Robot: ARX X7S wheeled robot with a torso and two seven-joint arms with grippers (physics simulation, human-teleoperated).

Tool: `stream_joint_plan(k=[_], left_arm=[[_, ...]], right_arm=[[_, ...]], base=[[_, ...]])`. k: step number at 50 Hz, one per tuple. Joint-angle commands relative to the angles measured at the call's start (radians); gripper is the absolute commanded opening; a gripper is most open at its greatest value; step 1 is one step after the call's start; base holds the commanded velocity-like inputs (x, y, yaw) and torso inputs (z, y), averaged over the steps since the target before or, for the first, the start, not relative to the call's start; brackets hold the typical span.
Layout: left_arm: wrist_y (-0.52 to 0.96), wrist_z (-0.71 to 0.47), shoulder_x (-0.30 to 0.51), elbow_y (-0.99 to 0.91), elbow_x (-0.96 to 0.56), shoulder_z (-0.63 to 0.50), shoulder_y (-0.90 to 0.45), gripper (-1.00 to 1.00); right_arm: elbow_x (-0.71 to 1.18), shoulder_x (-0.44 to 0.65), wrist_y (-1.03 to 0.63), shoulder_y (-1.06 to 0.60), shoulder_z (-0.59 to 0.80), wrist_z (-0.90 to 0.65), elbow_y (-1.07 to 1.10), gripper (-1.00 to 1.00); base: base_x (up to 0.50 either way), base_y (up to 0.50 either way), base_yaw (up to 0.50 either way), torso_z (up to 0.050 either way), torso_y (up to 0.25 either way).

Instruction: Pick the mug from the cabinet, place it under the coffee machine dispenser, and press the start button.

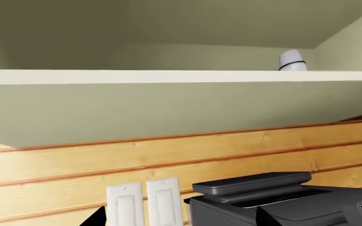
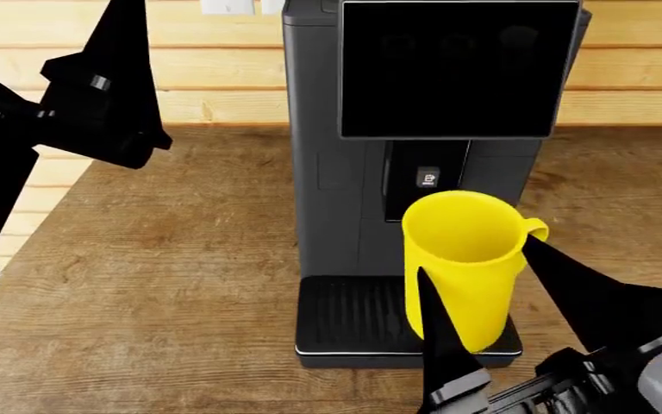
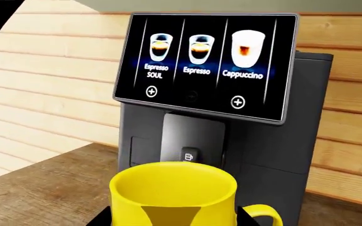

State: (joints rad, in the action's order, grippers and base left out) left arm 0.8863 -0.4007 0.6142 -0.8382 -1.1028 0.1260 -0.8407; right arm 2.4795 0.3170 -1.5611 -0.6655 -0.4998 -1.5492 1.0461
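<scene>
The yellow mug stands upright over the right part of the black drip tray, in front of and slightly right of the coffee machine dispenser. My right gripper is shut on the mug, one finger on each side of it. In the right wrist view the mug fills the foreground just before the dispenser, below the lit screen with its drink icons and plus buttons. My left gripper hangs high at the far left, away from the machine, its fingers apart around nothing.
The dark grey coffee machine stands on a wooden counter against a plank wall. The left wrist view shows an open cabinet shelf with a small white object, two white wall switches and the machine's top.
</scene>
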Motion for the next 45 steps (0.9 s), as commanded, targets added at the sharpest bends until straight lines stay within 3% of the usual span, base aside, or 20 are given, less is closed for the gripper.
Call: stream_joint_plan(k=[1,11,26,45], left_arm=[[-0.004,-0.006,0.006,0.000,-0.005,0.003,-0.001,1.00],[-0.011,-0.003,0.006,0.001,0.004,-0.005,-0.005,1.00],[-0.015,-0.004,0.019,-0.014,0.001,-0.008,0.000,1.00],[-0.030,-0.004,0.017,0.005,0.022,-0.014,0.006,1.00]], right_arm=[[-0.139,-0.097,-0.010,0.133,0.092,0.085,0.001,-1.00],[-0.266,-0.110,-0.010,0.152,0.127,0.182,0.001,-1.00],[-0.226,-0.109,-0.010,0.167,0.135,0.140,0.001,-1.00],[-0.188,-0.112,-0.010,0.177,0.158,0.109,0.001,-1.00]], base=[[0.00,0.01,0.01,-0.013,0.000],[0.00,0.01,0.01,-0.013,0.000],[0.03,0.00,0.02,-0.035,0.000],[-0.04,0.00,0.01,-0.011,0.000]])
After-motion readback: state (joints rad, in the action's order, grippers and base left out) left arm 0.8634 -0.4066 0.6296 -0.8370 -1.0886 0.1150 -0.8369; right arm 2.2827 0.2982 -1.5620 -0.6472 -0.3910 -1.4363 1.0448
